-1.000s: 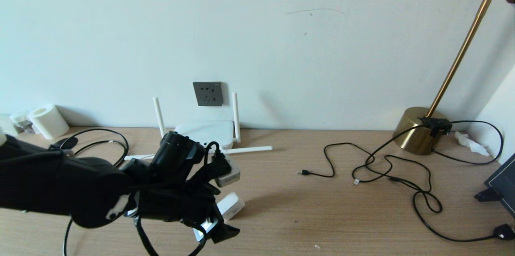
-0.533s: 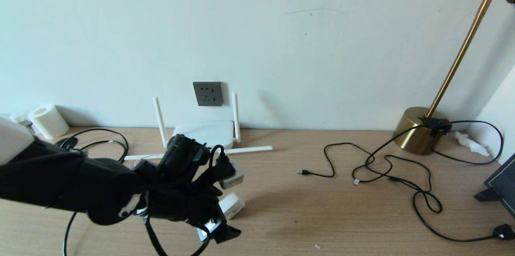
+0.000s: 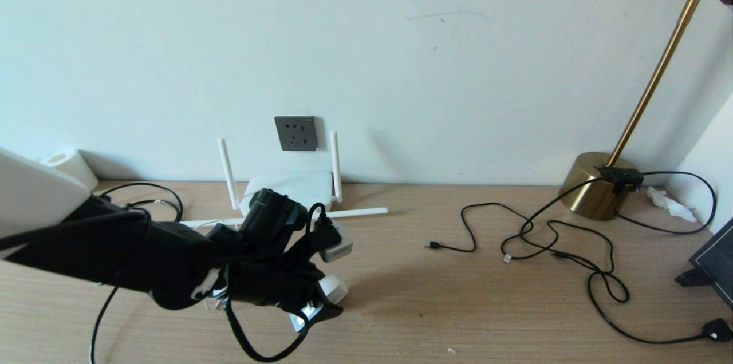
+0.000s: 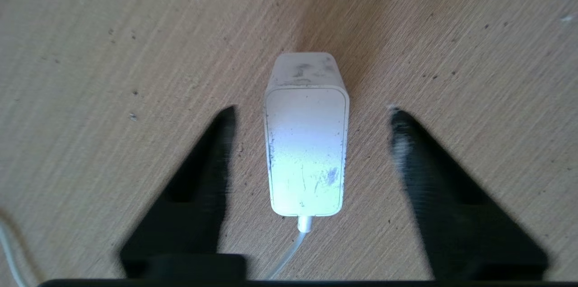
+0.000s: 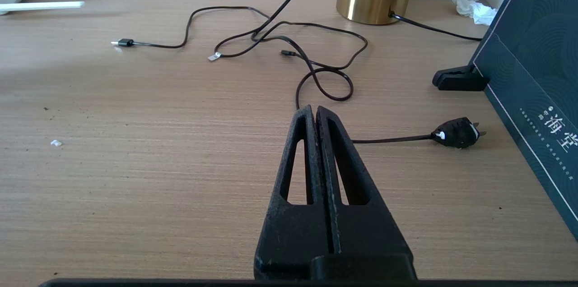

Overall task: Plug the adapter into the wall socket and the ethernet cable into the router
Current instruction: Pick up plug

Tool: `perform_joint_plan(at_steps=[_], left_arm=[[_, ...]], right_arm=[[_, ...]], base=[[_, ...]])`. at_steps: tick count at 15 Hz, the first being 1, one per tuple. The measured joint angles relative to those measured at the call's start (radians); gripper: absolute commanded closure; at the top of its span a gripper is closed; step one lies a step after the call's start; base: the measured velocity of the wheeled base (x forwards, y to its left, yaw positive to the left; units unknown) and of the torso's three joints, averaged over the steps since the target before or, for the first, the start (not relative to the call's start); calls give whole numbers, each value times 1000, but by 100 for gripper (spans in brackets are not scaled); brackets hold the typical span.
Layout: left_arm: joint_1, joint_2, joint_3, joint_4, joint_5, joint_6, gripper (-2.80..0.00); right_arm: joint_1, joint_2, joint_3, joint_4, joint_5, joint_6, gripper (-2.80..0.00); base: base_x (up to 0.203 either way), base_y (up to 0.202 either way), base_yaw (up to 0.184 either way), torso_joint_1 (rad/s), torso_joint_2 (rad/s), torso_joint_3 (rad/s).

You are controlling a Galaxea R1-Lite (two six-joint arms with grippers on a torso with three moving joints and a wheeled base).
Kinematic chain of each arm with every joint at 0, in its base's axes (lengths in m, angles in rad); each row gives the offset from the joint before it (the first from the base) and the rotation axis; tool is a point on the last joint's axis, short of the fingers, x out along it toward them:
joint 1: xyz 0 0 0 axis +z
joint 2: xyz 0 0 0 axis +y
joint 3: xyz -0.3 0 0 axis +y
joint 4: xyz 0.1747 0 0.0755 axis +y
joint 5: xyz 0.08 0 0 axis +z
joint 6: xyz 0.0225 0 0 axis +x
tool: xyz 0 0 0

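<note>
Left gripper (image 4: 311, 115) straddles the adapter (image 4: 307, 151) near the desk's left, jaws spread, not yet pinching it; right gripper (image 5: 316, 113) parked, pressed together

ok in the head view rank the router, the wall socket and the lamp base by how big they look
1. router, partly hidden by the arm
2. lamp base, close behind, so this order is unsure
3. wall socket, smallest

I see a smudged white adapter (image 4: 306, 151) on the striped tan wood-grain desk (image 4: 451, 30), a dark grey socket (image 3: 295, 133), a white router (image 3: 292, 188) and a gold lamp base (image 3: 592, 184).
</note>
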Motion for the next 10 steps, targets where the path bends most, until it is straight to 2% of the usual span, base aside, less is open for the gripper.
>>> perform_joint_plan(at_steps=[6, 10], left_arm=[[0, -15, 21, 3, 1, -1, 0], [6, -120, 51, 29, -1, -4, 0]], right_arm=[[0, 0, 0, 0, 1, 0, 0], [0, 0, 0, 0, 0, 0, 0]], base=[[0, 0, 0, 0, 0, 0], [0, 0, 0, 0, 0, 0]])
